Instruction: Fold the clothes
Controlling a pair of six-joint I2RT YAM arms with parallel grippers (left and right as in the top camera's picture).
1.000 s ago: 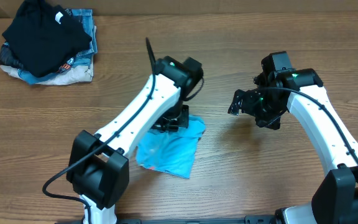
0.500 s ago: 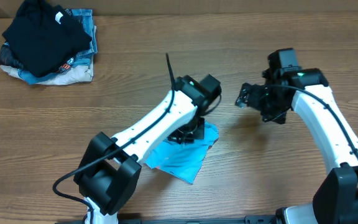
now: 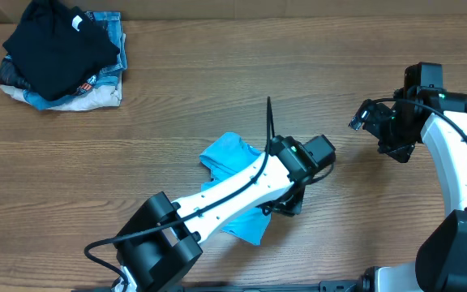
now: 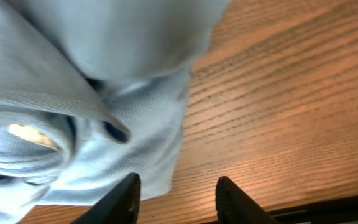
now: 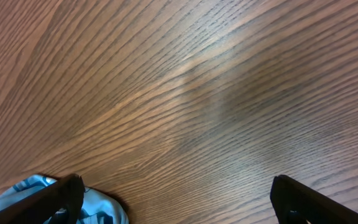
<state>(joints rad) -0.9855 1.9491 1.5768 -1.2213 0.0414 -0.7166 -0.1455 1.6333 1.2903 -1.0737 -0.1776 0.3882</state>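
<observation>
**While the T-shirt [image 3: 227,154] is lying crumpled, both grippers are standing empty**

As the overhead view is showing it, the light blue T-shirt is lying in a bunched heap on the wooden table [image 3: 217,89], just toward 6 o'clock from the middle; the left arm is stretching across it from 7 o'clock and hiding part of the cloth. The left gripper [image 4: 179,199] is hanging at the shirt's 4 o'clock edge; in its own wrist view the two fingers [image 4: 124,194] are standing apart with bare wood showing between them, pinching nothing; the shirt's hem is lying just beside the finger on the picture's left, and whether it is touching it I cannot tell. The right gripper [image 5: 179,196] is hovering well apart from the shirt, toward 3 o'clock on the table; its fingers are spreading wide over bare wood and holding nothing; a corner of blue cloth is showing at 7 o'clock in its wrist view. A pile of other clothes [image 3: 59,57], black on top, is sitting at 10 o'clock.
</observation>
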